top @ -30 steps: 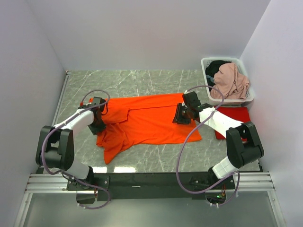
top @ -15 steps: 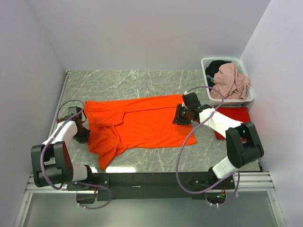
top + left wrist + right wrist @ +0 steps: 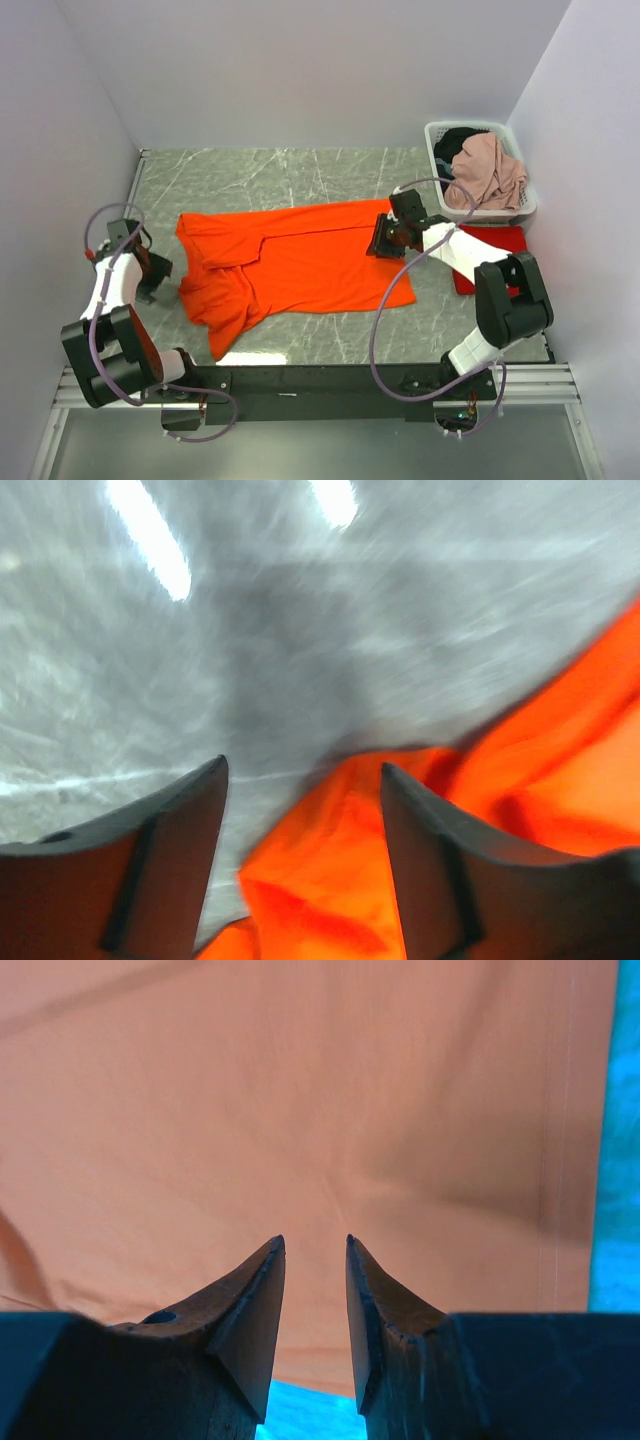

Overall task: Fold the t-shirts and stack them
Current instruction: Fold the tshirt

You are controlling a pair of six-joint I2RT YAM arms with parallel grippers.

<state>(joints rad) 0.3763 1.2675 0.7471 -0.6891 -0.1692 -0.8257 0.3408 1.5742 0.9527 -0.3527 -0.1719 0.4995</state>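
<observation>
Lilac-white walls (image 3: 300, 70) are seen closing in three sides of a grey marbled table (image 3: 300, 175), which is lit from above and shows bright glare in the left wrist view.

Most of the table's middle is covered by the orange t-shirt (image 3: 310, 265). Over the last second the shirt has been drawn slightly towards the left wall, but is spread no wider than before, and its lower-left part is left bunched and creased. This is judged to be the flattening stage; no fold is yet made in it.

The red t-shirt (image 3: 505, 240) is laid at the right edge of the table, partly hidden by the right arm, and appears to be folded already.

A white laundry basket (image 3: 470, 124) is placed in the far right corner, filled with pink and dark clothing.

The left gripper (image 3: 150, 270) has been moved off the cloth to the left edge, and its fingers are parted wide with nothing held between them; orange fabric is seen just beyond them.

The right gripper (image 3: 385, 240) is kept over the shirt's right side, its fingers parted only narrowly, with no cloth pinched between them.
</observation>
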